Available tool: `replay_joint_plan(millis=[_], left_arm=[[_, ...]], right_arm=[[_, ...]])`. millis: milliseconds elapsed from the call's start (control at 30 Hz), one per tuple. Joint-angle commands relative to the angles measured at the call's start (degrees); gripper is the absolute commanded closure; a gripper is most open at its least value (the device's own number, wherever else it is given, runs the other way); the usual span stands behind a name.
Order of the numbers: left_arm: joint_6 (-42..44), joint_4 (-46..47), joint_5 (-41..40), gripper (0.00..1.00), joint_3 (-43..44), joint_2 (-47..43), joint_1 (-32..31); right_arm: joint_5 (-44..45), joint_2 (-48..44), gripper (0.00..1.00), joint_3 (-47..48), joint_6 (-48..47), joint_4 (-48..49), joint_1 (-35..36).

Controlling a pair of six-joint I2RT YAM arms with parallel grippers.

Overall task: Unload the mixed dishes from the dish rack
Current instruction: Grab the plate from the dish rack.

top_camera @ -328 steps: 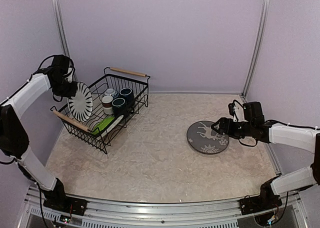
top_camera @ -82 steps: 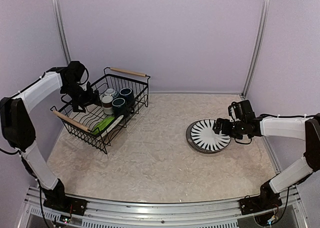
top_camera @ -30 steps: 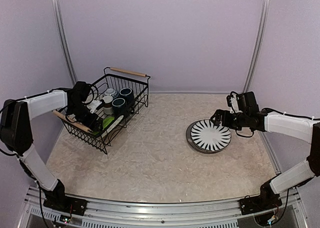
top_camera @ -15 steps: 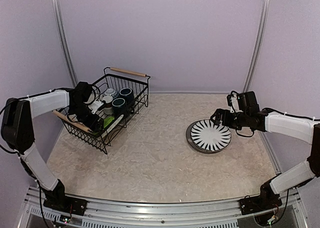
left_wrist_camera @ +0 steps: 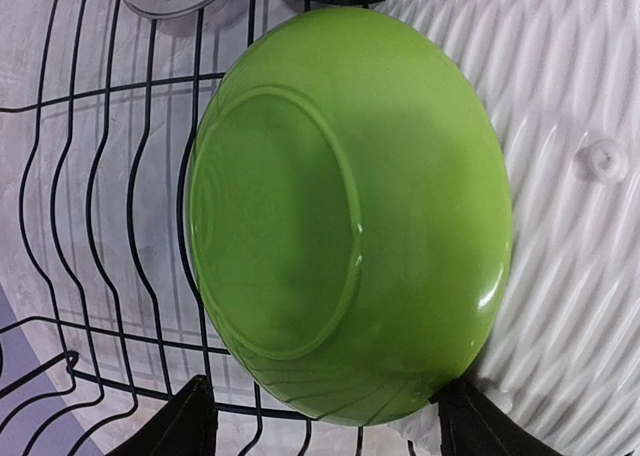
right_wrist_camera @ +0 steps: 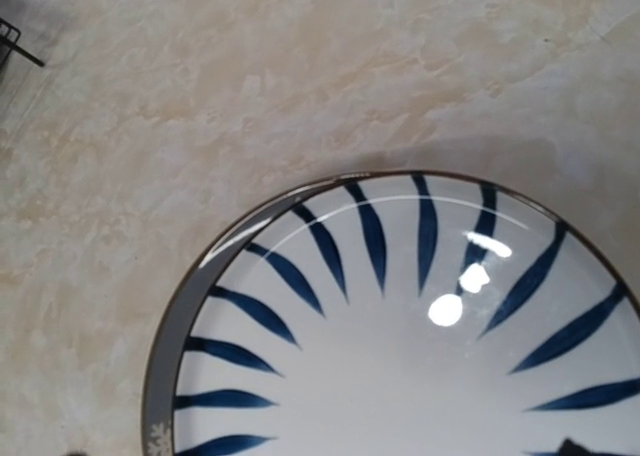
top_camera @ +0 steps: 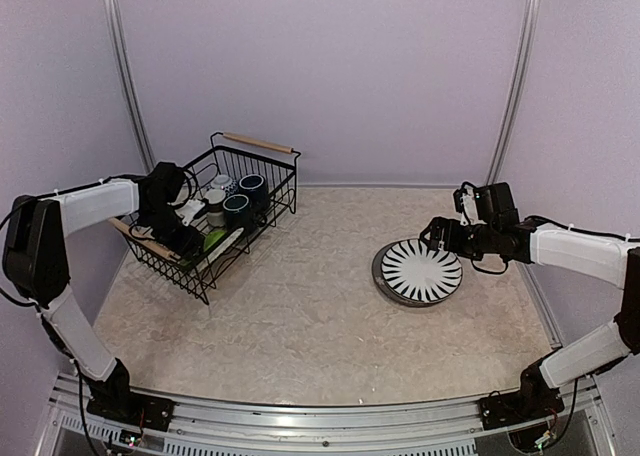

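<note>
**Top view.** A rectangular black wire dish rack with two light wooden bar handles stands at the far left of the marbled beige surface. The left tool reaches down into the near part of the rack. Farther back in the rack stand a dark blue mug, a dark green mug and a grey cup with a brown base.

**Left wrist view.** A glossy green round plate stands on edge on the rack wires. Its underside and foot ring face the camera, and it overlaps a pale ribbed plate on its right. The left tool's two black fingers are spread, with the green plate's lower rim between them. The right-hand finger sits just at the rim. Bare wire shows between the other finger and the plate.

**Right side.** A white round plate with dark radial stripes lies flat on the surface, well apart from the rack. It is stacked on a dark grey plate, of which only a crescent of rim shows. The right tool hangs over the far edge of this stack. Its fingers are spread wide and carry nothing.
</note>
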Motion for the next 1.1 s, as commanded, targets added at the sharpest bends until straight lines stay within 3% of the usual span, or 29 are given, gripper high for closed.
replay_joint_plan(millis=[0,433,867,1067], left_arm=[[-2.27,4.18,-5.75,0.31,1.09,0.28,1.14],[-4.98,6.54,-13.85,0.46,1.06,-1.05,-1.56],[-8.66,4.25,-21.65,0.59,6.03,4.41,-3.83],[-8.54,4.00,-22.11,0.59,7.68,6.47,-4.25]], right_arm=[[-0.79,-0.81,0.00,-0.58,0.56,0.78,0.60],[-1.92,0.37,0.00,-0.71,1.43,2.09,0.73],[-1.54,-0.30,0.00,-0.63,2.21,2.45,1.40],[-1.39,-0.33,0.00,-0.97,2.40,2.70,1.59]])
